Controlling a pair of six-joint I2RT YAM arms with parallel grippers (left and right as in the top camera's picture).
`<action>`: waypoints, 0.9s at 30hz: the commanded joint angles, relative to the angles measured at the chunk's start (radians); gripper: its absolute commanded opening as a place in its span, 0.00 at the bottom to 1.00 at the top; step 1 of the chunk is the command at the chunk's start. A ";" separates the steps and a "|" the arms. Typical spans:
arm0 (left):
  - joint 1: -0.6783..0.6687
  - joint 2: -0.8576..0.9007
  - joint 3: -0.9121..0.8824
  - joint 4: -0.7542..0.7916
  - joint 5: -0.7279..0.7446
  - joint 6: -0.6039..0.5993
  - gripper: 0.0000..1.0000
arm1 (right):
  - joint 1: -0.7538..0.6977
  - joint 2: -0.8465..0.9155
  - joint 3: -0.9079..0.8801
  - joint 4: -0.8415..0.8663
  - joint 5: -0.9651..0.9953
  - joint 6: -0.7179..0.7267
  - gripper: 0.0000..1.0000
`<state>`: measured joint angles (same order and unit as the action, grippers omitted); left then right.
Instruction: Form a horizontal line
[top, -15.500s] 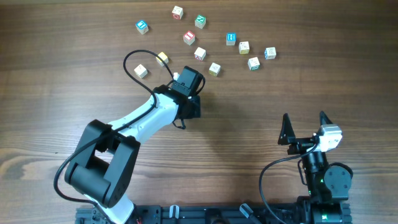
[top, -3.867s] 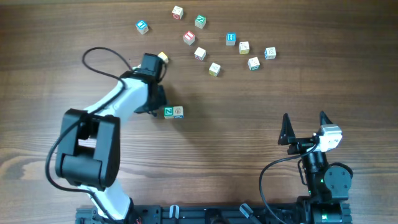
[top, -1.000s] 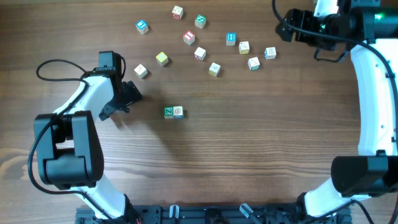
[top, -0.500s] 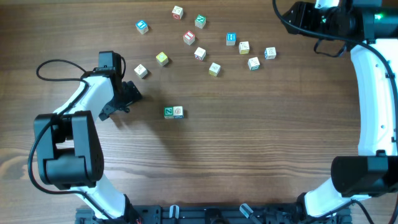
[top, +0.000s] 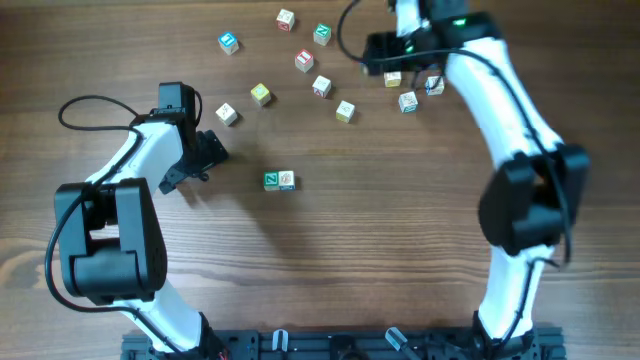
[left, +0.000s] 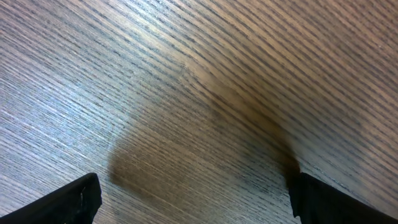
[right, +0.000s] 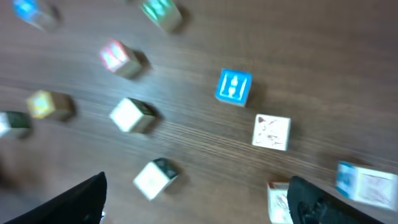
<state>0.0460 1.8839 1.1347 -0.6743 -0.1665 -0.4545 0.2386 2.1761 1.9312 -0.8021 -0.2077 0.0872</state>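
Early stage: the horizontal line (top: 279, 180) at table centre counts two cubes, edge to edge. The scattered cubes (top: 320, 86) at 12 o'clock await placement. The left gripper (top: 195, 165) at 9 o'clock is spread and empty; the right gripper (top: 385, 55) hovers over the scatter, fingers apart, grasping nothing.

Your white-and-black left arm (top: 150, 150) hooks back toward its base, the black left gripper (top: 203, 163) with fingers (left: 74, 200) spread wide, holding nothing. Your right arm (top: 500, 90) stretches far forward and leftward, the right gripper (right: 196, 193) equally agape and empty.
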 joint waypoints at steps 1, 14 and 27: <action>-0.003 0.011 -0.005 -0.003 -0.007 -0.002 1.00 | 0.000 0.097 -0.011 0.033 0.058 -0.009 0.95; -0.003 0.011 -0.005 -0.003 -0.007 -0.002 1.00 | -0.004 0.209 -0.012 0.172 0.219 -0.084 0.83; -0.003 0.011 -0.005 -0.003 -0.007 -0.002 1.00 | -0.004 0.229 -0.011 0.194 0.219 -0.087 0.26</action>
<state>0.0460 1.8839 1.1347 -0.6743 -0.1665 -0.4545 0.2390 2.3920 1.9182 -0.6006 0.0013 0.0017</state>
